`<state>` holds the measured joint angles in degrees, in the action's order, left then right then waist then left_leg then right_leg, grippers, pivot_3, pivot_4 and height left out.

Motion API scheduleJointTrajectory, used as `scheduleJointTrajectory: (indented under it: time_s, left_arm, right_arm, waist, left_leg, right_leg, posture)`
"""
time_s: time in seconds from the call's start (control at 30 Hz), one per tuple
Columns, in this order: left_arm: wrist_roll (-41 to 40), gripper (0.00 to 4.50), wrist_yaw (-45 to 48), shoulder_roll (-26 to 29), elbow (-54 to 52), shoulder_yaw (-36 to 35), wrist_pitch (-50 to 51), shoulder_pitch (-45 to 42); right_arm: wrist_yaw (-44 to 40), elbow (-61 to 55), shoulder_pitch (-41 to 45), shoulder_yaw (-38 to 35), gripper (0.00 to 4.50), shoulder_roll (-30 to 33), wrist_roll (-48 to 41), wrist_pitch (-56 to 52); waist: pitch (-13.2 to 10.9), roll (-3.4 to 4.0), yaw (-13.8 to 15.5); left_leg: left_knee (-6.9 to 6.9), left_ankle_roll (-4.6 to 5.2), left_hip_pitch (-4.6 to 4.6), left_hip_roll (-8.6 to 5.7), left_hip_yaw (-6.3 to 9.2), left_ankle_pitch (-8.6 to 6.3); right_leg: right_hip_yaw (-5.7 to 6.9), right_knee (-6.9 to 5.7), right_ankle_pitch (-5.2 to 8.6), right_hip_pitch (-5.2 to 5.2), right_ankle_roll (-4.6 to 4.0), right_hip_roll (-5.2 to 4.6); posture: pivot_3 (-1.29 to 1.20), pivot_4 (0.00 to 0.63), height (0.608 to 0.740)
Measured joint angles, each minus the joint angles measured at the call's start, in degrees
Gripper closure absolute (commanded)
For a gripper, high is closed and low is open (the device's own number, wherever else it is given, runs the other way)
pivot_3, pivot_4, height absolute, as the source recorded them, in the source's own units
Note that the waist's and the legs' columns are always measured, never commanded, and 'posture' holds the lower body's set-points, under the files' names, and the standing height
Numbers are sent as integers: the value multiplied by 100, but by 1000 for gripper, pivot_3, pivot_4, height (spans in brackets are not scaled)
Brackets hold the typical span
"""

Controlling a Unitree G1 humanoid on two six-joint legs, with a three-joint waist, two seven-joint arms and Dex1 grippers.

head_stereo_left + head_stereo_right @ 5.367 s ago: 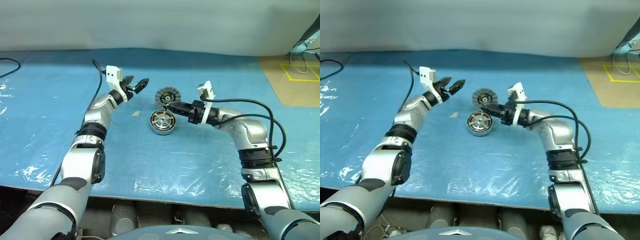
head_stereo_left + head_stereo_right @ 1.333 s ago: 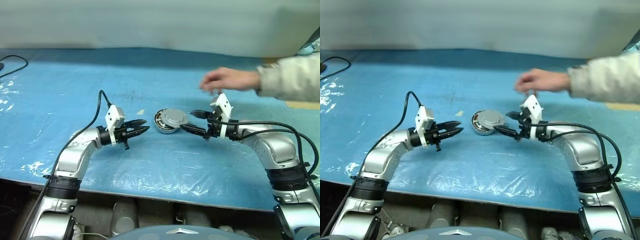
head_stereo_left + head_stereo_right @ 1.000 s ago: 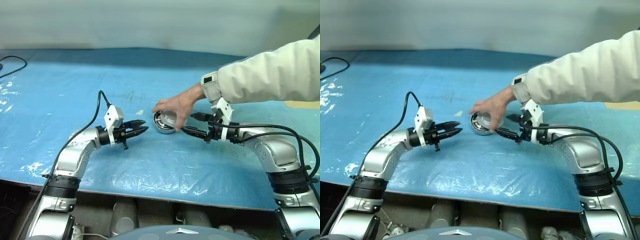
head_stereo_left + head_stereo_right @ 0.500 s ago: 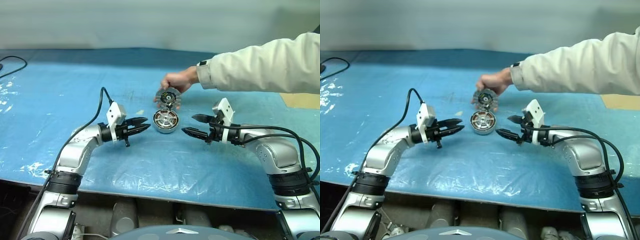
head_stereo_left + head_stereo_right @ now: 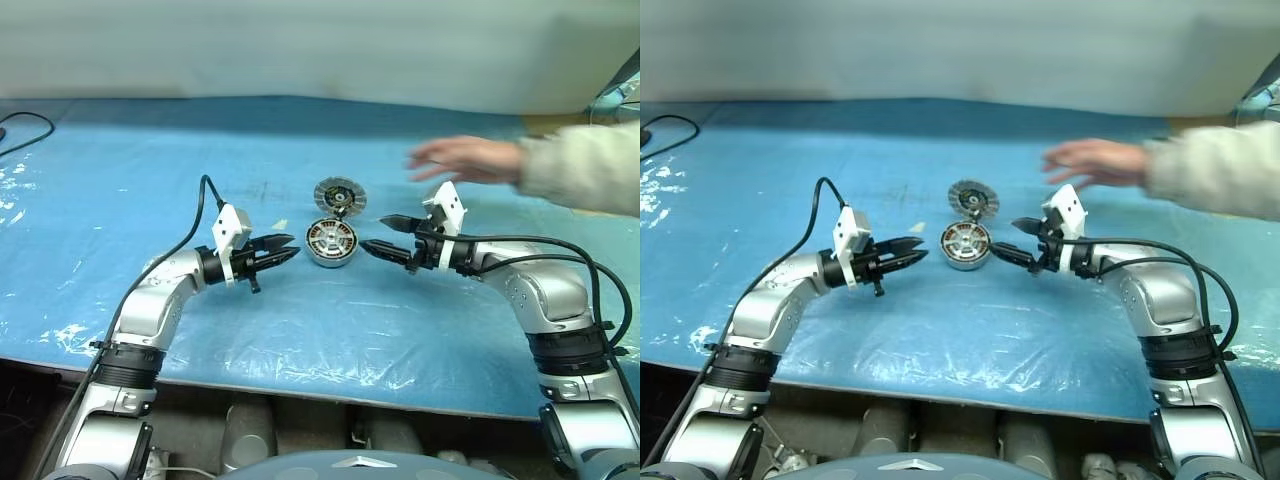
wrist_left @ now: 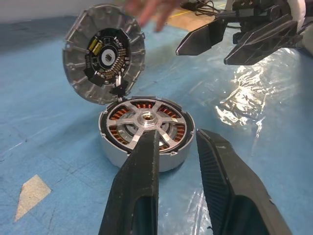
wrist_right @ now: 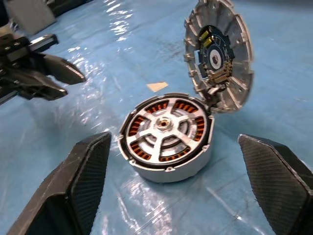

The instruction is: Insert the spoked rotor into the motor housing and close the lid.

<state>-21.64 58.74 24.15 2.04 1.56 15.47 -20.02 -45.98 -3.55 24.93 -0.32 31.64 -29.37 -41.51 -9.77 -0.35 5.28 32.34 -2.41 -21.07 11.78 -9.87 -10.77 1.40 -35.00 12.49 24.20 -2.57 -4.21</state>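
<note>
The motor housing (image 5: 331, 242) stands on the blue sheet between my two grippers. The spoked rotor (image 7: 164, 126) lies flat inside it, over the ring of copper windings. The lid (image 5: 340, 195) stands tilted up at the housing's far edge, its dark inner face (image 6: 104, 54) turned toward me. My left gripper (image 5: 290, 247) is just left of the housing, fingers a little apart and empty. My right gripper (image 5: 372, 233) is just right of it, open wide and empty. Neither touches the housing.
A person's hand (image 5: 465, 158) and pale sleeve hover over the table behind my right gripper. A small tan scrap (image 5: 281, 225) lies left of the housing. A black cable (image 5: 20, 120) lies at the far left edge. The blue sheet (image 5: 300, 330) is crinkled near the front.
The person's hand took the lid off the housing, left it tilted up at the far edge, then drew back to the right. My right gripper edged forward toward the housing.
</note>
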Motion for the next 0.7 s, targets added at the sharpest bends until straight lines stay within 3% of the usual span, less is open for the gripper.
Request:
scheduleJointTrajectory:
  time_s: [0.3,0.53,0.7]
  left_arm:
    - [-6,3278,-33,-14,304,-27,-172,-59]
    - [32,3278,-30,-103,578,-27,-430,-154]
    - [31,3278,-19,-135,660,-26,-533,-174]
  right_arm:
    - [859,1611,1215,-571,4410,-698,118,434]
    - [870,3657,2508,-558,4462,-1026,530,1121]
    - [211,4844,3143,-296,4462,-1384,866,1628]
  waist:
    - [0,1,-65]
    - [0,1,-134]
    - [0,1,-146]
  left_leg:
    - [22,-1,1,-4,0,0]
    - [26,-2,-5,-4,0,0]
    - [26,0,-9,1,-1,0]
  right_leg:
    - [-1,-27,0,2,-1,0]
    - [1,-30,0,4,-3,0]
    - [6,-40,3,11,-10,1]
  posture:
    - [0,150,740]
    - [0,150,740]
    - [0,150,740]
